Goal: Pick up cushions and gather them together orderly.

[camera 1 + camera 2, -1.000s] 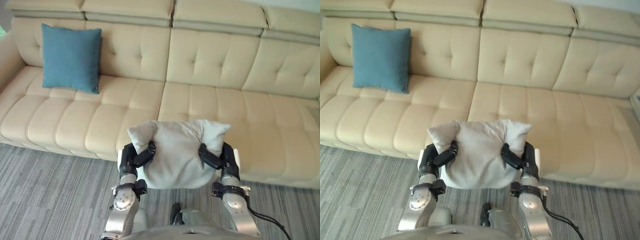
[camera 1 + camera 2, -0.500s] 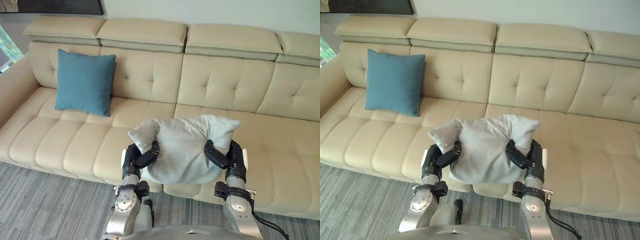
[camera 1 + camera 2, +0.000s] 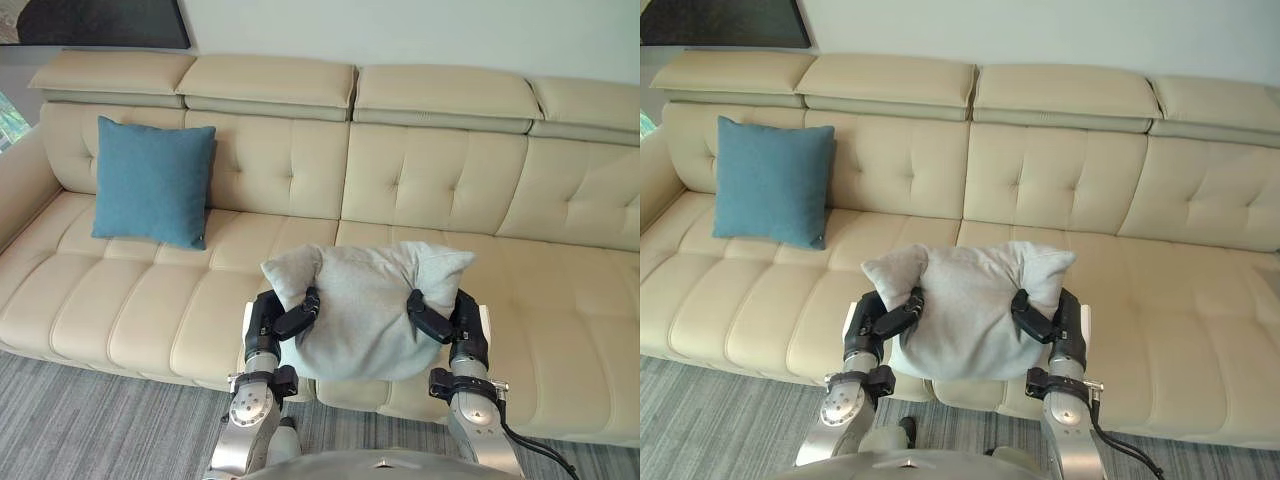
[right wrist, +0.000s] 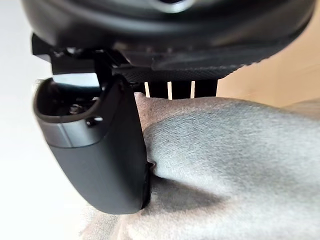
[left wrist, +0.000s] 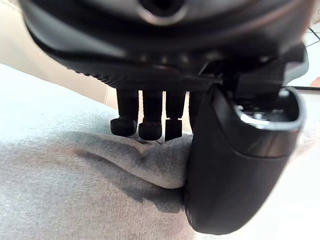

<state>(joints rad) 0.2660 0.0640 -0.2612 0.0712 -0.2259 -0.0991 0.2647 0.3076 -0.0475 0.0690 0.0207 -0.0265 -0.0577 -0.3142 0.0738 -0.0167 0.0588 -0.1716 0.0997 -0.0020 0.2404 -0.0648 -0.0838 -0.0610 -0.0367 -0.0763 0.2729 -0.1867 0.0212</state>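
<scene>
Left wrist view: cushion (image 5: 75, 195) pinched in L hand (image 5: 165, 55).

The left arm (image 3: 247, 415) and the right arm (image 3: 476, 432) rise side by side, wrists upright, below the cushion (image 3: 362, 305). The left hand (image 3: 283, 318) grips the cushion's left side and the right hand (image 3: 442, 318) its right side. Each hand's thumb and curled fingers pinch a fold of the cloth.
</scene>
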